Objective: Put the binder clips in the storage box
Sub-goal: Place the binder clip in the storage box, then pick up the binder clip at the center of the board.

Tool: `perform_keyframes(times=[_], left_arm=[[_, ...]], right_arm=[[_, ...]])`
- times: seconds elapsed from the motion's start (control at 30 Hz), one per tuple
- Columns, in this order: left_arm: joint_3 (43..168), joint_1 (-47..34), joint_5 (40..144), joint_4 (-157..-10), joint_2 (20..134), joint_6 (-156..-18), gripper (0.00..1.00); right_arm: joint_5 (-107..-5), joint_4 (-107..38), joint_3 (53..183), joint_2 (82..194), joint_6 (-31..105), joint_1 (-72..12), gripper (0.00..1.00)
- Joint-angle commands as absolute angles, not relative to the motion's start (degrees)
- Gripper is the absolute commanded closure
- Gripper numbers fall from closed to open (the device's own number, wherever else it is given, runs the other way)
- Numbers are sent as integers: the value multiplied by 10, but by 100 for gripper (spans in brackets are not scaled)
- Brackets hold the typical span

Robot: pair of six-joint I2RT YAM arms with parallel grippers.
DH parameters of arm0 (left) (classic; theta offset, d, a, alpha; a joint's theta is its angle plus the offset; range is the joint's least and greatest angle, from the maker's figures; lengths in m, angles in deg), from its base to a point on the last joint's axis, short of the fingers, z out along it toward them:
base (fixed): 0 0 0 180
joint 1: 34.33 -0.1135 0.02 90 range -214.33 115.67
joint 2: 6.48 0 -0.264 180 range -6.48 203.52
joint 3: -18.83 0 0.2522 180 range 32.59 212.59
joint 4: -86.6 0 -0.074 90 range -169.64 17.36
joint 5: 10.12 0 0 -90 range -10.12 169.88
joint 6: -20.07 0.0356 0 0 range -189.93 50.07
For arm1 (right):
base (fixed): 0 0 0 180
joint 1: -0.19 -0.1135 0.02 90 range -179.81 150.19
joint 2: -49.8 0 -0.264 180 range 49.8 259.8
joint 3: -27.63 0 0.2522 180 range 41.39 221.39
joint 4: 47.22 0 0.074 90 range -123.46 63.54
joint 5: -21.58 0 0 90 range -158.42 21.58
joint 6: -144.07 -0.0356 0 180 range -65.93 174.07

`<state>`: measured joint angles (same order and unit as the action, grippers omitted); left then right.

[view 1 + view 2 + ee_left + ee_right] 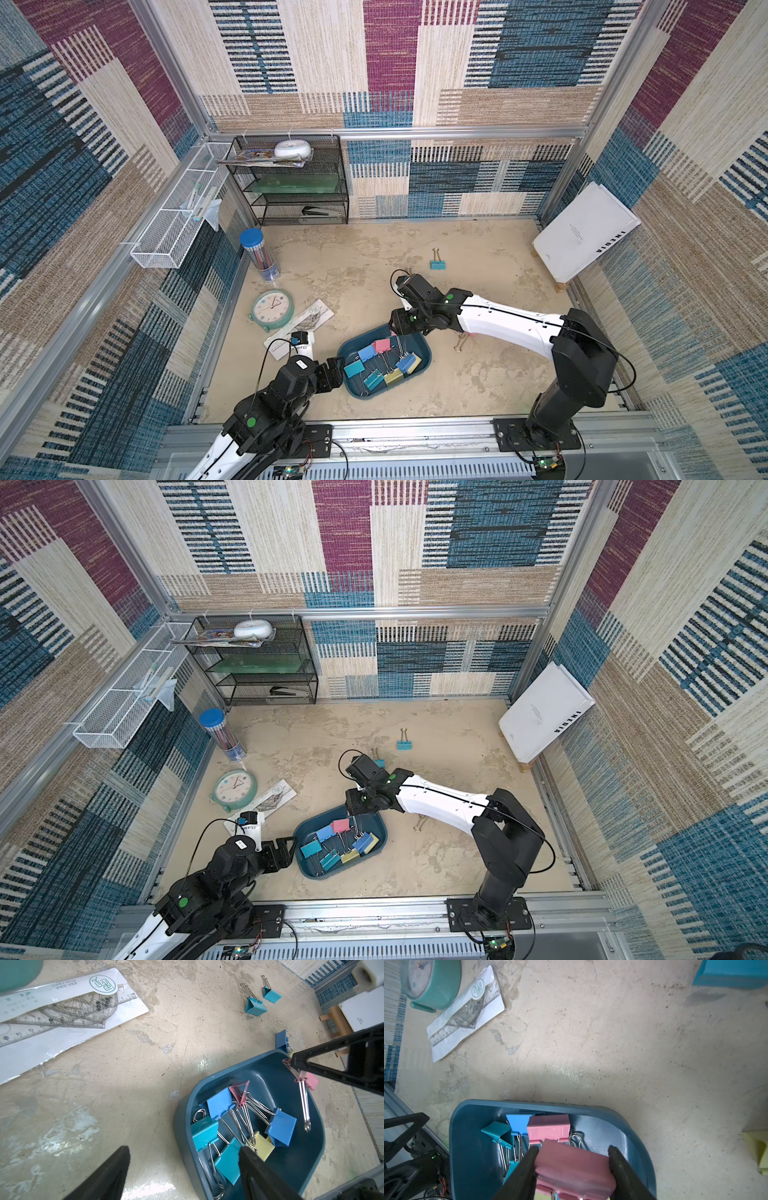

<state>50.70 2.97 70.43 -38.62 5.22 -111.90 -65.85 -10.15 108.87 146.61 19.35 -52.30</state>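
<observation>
Pink-bodied binder clip (574, 1169), silver wire handles hanging down, pinched between right jaws above dark teal storage box (301, 1163). Inside, heaped: blue, teal, yellow, pink binder clips (220, 1103). Left jaws spread wide, empty, at its rim.

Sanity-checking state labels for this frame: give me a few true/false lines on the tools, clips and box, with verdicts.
1. The right tool is shut on a pink clip above the storage box. True.
2. The left tool grips a clip. False: it is open and empty, at the box's rim.
3. Every binder clip is in the box. False: a teal clip lies on the table, away from the box.
4. Blue, teal, yellow and pink clips lie in the box. True.
5. The clock sits inside the box. False: it lies on the table beside the ruler pack.
</observation>
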Motion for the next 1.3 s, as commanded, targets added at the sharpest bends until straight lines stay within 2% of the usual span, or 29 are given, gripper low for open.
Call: perform_keyframes(times=[0.0, 0.13, 0.2, 0.3, 0.5, 0.6, 0.8, 0.9, 1.27], left_arm=[[505, 30, 701, -393, 52, -1116, 14], [505, 30, 701, -393, 52, -1117, 14], [504, 30, 701, -394, 52, -1116, 14], [505, 30, 701, -393, 52, -1116, 14], [505, 30, 700, -394, 52, -1116, 14], [504, 29, 701, -394, 52, -1115, 14], [504, 30, 703, -393, 51, -1116, 14], [504, 30, 702, -393, 52, -1115, 14], [504, 30, 704, -394, 50, -1114, 14]], right_arm=[[-657, -131, 1081, 1476, 176, -527, 60], [-652, -141, 1079, 1493, 166, -529, 57], [-648, -145, 1077, 1498, 162, -530, 46], [-650, -144, 1075, 1486, 164, -530, 38], [-714, -82, 1078, 1406, 170, -522, 24], [-758, -27, 1065, 1356, 177, -492, 24], [-787, 27, 936, 1230, 179, -371, 26], [-768, 11, 871, 1193, 183, -320, 27], [-734, -70, 832, 1261, 180, -282, 27]])
